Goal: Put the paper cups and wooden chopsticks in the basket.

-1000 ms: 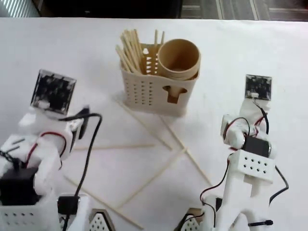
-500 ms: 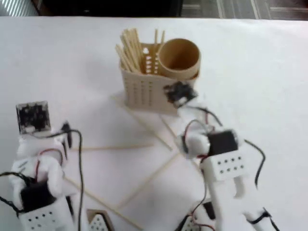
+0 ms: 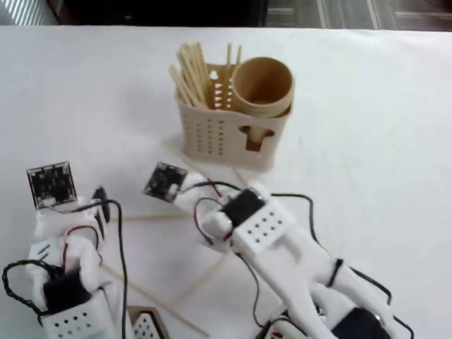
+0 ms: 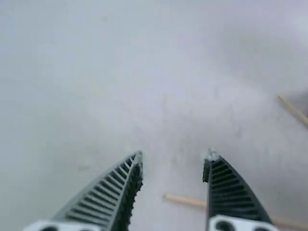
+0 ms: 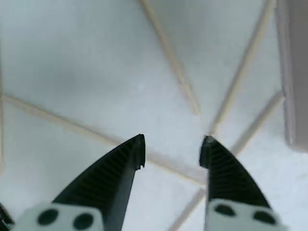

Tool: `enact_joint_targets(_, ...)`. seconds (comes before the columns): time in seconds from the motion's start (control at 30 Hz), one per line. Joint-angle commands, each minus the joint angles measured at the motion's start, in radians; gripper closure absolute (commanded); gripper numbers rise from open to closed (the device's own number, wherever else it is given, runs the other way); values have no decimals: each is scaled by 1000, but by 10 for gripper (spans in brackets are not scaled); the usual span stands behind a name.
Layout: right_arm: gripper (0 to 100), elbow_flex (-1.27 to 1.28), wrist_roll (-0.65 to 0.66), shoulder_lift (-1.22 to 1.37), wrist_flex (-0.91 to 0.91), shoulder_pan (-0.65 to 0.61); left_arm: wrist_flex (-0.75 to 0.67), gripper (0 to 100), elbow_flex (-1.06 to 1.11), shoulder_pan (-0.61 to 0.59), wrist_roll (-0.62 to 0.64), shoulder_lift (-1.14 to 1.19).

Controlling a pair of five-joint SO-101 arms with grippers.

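The right gripper [image 5: 173, 139] is hovering, jaws apart, over loose wooden chopsticks [image 5: 169, 57] crossing on the table [image 3: 381, 155] just before the basket [image 3: 226, 134], which is already holding a paper cup [image 3: 263, 85] and more sticks. The left gripper [image 4: 174, 155] is gaping too, a stick lying near its tips. The sticks are seemingly handling as light, stiff and slippery, with mid-length offering the surest pinch. The basket wall is crowding one side; elsewhere the table is lying open.

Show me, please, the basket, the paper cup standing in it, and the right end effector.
basket [image 3: 212, 134], high view, perforated front wall.
paper cup [image 3: 263, 86], high view, inside of the cup.
right end effector [image 5: 173, 139], right wrist view, midway between its open fingertips.
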Motion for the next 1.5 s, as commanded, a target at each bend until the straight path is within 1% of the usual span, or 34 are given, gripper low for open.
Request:
enact_joint_targets(0.0, 690, -124, 17, 128, -35, -12, -14, 789, 11, -35, -15, -56)
enact_joint_targets(0.17, 671, -302, 18, 380, -7, -10, -9, 789, 41, -45, -25, -120)
enact_joint_targets(0.27, 640, -416, 18, 521, 36, -18, 23, 789, 41, -45, -25, -147)
enact_joint_targets(0.43, 595, -575, 18, 705, 102, 5, 28, 789, 41, -45, -26, -154)
enact_joint_targets(0.7, 550, -721, 14, 877, 137, 64, 28, 789, 41, -45, -26, -154)
enact_joint_targets(0.8, 550, -735, 12, 923, 137, 58, 28, 789, 41, -45, -26, -154)
enact_joint_targets(0.97, 553, -736, 18, 981, 140, 5, 28, 789, 41, -45, -26, -154)
enact_joint_targets(1.03, 598, -736, 20, 989, 142, -19, 28, 789, 41, -45, -26, -154)
enact_joint_targets(1.1, 689, -736, 25, 990, 142, -44, 28, 789, 41, -45, -26, -154)
enact_joint_targets(1.17, 786, -736, 68, 990, 150, -67, 28, 789, 41, -45, -26, -154)
enact_joint_targets(1.23, 851, -736, 98, 990, 163, -84, 28, 789, 41, -45, -26, -154)
enact_joint_targets(1.47, 865, -732, 98, 989, 194, -104, 28, 789, 41, -45, -26, -154)
